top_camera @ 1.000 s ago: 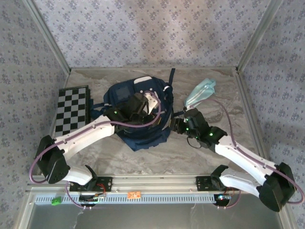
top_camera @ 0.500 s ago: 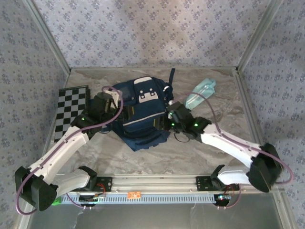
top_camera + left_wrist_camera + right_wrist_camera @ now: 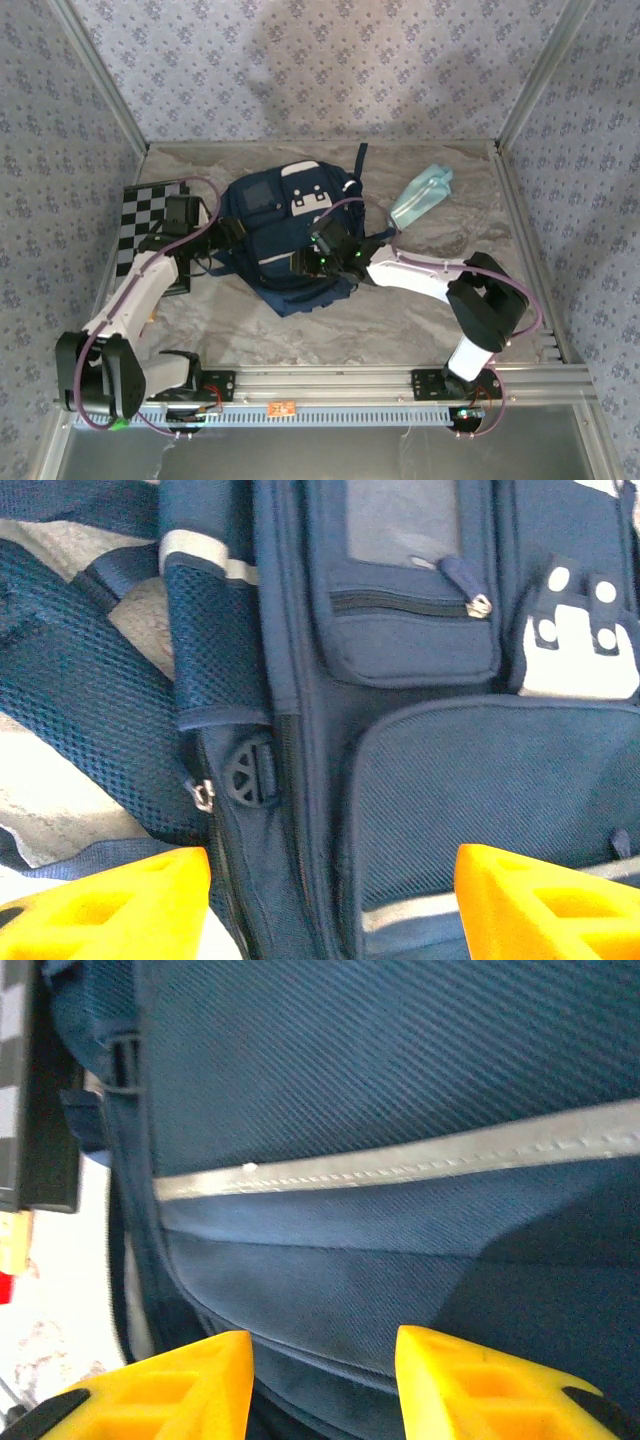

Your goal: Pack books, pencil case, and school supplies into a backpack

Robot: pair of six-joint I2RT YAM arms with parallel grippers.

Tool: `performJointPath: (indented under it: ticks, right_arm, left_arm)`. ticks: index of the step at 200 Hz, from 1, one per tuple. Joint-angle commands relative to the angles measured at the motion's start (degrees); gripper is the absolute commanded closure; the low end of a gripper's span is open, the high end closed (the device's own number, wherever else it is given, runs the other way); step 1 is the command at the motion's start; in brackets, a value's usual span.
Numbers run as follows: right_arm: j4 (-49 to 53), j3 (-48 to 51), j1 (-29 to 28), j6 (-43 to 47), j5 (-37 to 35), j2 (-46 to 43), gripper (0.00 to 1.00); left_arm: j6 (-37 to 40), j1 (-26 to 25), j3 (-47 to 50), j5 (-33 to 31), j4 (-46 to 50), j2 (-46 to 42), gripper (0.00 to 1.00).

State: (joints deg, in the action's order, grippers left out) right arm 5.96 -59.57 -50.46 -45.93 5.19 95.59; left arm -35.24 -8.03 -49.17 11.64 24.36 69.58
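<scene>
Our left claw (image 3: 335, 880) has slid across the backpack (image 3: 272, 200) to its 9 o'clock side and opened wide, holding nothing. Our right claw (image 3: 325, 1360) has moved onto its lower middle, half open, close against the cloth. We think the teal pencil case (image 3: 420, 195), at 2 o'clock, still needs packing.
</scene>
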Motion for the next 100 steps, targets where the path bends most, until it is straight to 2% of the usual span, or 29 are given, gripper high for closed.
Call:
performJointPath:
  ticks: [1, 42, 69, 100]
  right_arm:
    - [0.41, 2.88, 0.83, -1.13, -1.90, -0.23, 0.58]
    - [-0.34, 8.68, 2.76, -1.84, -2.33, -2.28, 0.60]
    - [-0.17, 9.68, 3.21, -1.16, -3.17, -2.77, 0.60]
    - [-0.40, 9.99, 4.29, -0.58, -2.70, -2.69, 0.60]
  left_arm:
    - [-2.64, 1.60, 0.54, 2.09, -3.46, 3.45, 0.35]
    - [-3.75, 1.96, 0.70, 1.52, -6.90, 11.08, 0.39]
    - [-4.47, 2.58, -0.54, -1.66, -9.13, 15.98, 0.43]
    - [-5.45, 3.99, -2.26, -0.74, -12.67, 20.42, 0.47]
